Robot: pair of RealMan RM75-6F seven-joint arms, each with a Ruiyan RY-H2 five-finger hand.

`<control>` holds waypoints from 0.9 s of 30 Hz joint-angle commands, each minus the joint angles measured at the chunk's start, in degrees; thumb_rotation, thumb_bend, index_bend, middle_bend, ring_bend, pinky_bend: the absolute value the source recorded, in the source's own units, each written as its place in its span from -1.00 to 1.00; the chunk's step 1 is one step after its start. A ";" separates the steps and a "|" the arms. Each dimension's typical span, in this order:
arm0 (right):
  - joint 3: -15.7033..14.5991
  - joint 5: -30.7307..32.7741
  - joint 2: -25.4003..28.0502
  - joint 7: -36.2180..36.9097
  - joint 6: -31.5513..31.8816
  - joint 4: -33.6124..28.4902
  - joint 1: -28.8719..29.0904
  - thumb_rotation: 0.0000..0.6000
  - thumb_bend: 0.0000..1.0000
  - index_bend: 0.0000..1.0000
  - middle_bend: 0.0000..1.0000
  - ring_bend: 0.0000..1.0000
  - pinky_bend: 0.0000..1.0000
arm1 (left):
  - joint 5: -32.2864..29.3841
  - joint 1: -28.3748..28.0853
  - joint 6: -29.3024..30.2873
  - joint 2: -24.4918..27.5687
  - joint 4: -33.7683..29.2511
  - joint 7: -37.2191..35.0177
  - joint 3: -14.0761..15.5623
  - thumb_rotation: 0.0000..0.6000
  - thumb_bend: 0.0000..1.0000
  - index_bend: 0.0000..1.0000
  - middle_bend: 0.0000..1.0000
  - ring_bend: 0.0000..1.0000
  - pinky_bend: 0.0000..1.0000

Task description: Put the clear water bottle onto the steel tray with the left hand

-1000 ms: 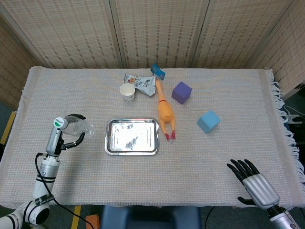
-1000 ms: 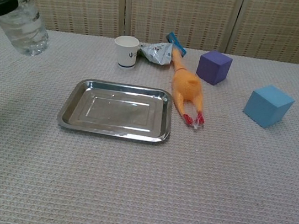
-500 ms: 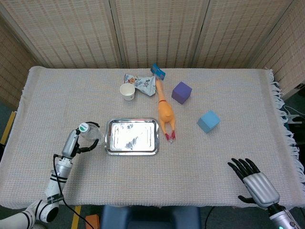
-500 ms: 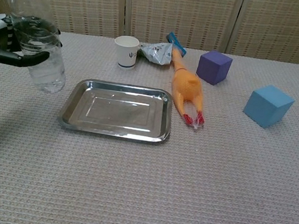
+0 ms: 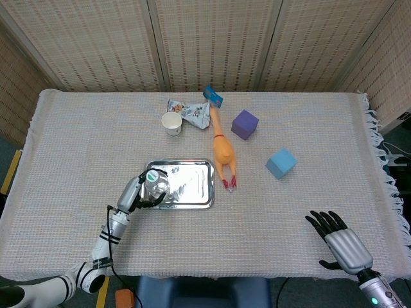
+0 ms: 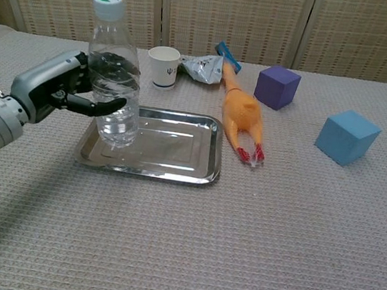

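The clear water bottle (image 6: 115,76) with a white, green-marked cap stands upright over the left end of the steel tray (image 6: 178,150). My left hand (image 6: 60,90) grips the bottle around its middle from the left side. In the head view the bottle (image 5: 154,183) shows from above at the tray's (image 5: 189,186) left end, with the left hand (image 5: 136,192) beside it. Whether the bottle's base touches the tray I cannot tell. My right hand (image 5: 340,244) hangs open at the near right table edge, far from everything.
Behind the tray stand a white paper cup (image 6: 163,66) and a crumpled snack bag (image 6: 203,67). A rubber chicken (image 6: 242,114) lies just right of the tray. Further right are a purple cube (image 6: 277,86) and a blue cube (image 6: 347,136).
My left hand has carried the bottle rightward from the far left of the table to over the tray's left end, turning it upright. The right hand stayed put.
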 commanded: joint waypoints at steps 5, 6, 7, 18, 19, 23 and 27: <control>0.16 0.74 0.18 0.33 -0.66 -0.06 0.42 1.00 -0.96 -1.00 -1.00 -1.00 -1.00 | -0.65 -3.25 -2.11 -5.62 8.69 1.31 -0.76 1.00 0.13 -0.36 -0.36 -0.64 -0.42; 0.16 0.80 0.21 0.37 -0.70 -0.06 0.45 1.00 -0.96 -1.00 -1.00 -1.00 -1.00 | -0.81 -3.48 -2.46 -6.24 9.96 1.12 -0.70 1.00 0.13 -0.37 -0.36 -0.64 -0.43; 0.16 0.82 0.22 0.38 -0.73 -0.06 0.48 1.00 -0.96 -1.00 -1.00 -1.00 -1.00 | -0.97 -3.62 -2.73 -6.62 10.78 0.95 -0.68 1.00 0.13 -0.37 -0.36 -0.64 -0.44; 0.11 0.75 0.31 0.68 -0.31 -0.06 0.50 1.00 -0.96 -1.00 -1.00 -1.00 -1.00 | -4.96 -4.10 -8.35 -6.36 10.59 2.70 -1.37 1.00 -0.05 -0.61 -0.57 -0.86 -0.78; 0.09 0.66 0.33 0.75 -0.15 -0.06 0.46 1.00 -0.96 -1.00 -1.00 -1.00 -1.00 | -5.30 -4.07 -8.83 -6.11 10.13 3.09 -1.38 1.00 -0.07 -0.70 -0.64 -0.91 -0.82; -0.05 0.33 0.39 0.97 0.16 -0.02 0.39 1.00 -0.96 -1.00 -1.00 -1.00 -1.00 | -6.27 -3.97 -9.77 -5.10 8.21 3.61 -1.79 1.00 -0.13 -0.97 -0.89 -1.00 -0.91; -0.13 0.08 0.36 1.12 0.39 0.07 0.36 1.00 -0.96 -1.00 -1.00 -1.00 -1.00 | -6.61 -3.67 -10.31 -3.17 5.21 4.03 -1.78 1.00 -0.22 -1.00 -1.00 -1.00 -0.97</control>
